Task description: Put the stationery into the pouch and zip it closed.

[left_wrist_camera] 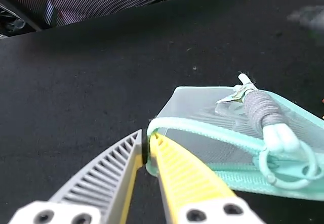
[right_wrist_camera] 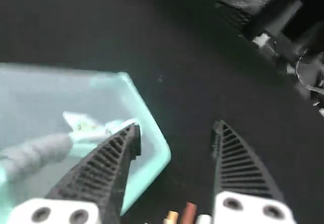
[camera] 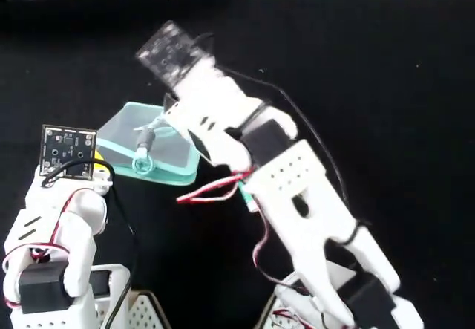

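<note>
The mint, see-through pouch (camera: 152, 145) hangs above the black table, between the two arms. Its zipper pull carries a grey tassel (left_wrist_camera: 263, 110) and a mint ring (left_wrist_camera: 289, 169) resting on top of it. My left gripper (left_wrist_camera: 147, 144), with one grey and one yellow finger, is shut on the pouch's (left_wrist_camera: 202, 114) corner at the end of the zipper. My right gripper (right_wrist_camera: 176, 129) hangs open over the pouch's (right_wrist_camera: 61, 95) far edge. One black finger (right_wrist_camera: 109, 158) is above the pouch by the tassel (right_wrist_camera: 30, 153), the other over bare table.
The right arm (camera: 297, 195) stretches diagonally from the near right across the table's middle, its red wires (camera: 211, 189) hanging near the pouch. The left arm (camera: 59, 217) stands at the near left. Black cloth (camera: 386, 84) covers the table.
</note>
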{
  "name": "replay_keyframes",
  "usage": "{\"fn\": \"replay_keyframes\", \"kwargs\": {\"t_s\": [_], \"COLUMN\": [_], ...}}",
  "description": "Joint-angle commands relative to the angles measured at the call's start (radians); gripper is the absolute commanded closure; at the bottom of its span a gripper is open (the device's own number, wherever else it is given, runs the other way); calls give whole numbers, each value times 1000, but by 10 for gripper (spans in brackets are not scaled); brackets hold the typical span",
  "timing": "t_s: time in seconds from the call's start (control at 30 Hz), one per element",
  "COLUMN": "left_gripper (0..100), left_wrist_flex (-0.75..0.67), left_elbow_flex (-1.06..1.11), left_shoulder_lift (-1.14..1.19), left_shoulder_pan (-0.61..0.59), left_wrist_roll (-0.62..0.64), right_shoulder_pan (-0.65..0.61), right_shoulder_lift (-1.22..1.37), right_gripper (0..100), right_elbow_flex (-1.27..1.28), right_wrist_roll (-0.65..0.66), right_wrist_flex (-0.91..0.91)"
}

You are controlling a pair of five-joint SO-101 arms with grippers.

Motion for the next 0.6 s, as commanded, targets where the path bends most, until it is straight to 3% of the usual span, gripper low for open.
{"fn": "replay_keyframes", "kwargs": {"t_s": [0.0, 0.1, 0.57], "left_gripper": [968, 969, 970], "left_wrist_flex": [-15, -15, -23], "left_elbow_flex": [1, 1, 19], "left_shoulder_lift": [-3, -3, -6], "left_shoulder_pan": [5, 5, 4], "left_wrist_roll": [-2, -2, -5], "right_shoulder_pan": [-48, -117, -129], "right_shoulder_lift": [-51, -42, 97], "right_gripper": [766, 765, 764], "right_elbow_flex": [-51, -47, -56], "right_wrist_roll": [-63, -63, -63], "right_wrist_flex": [18, 28, 40]}}
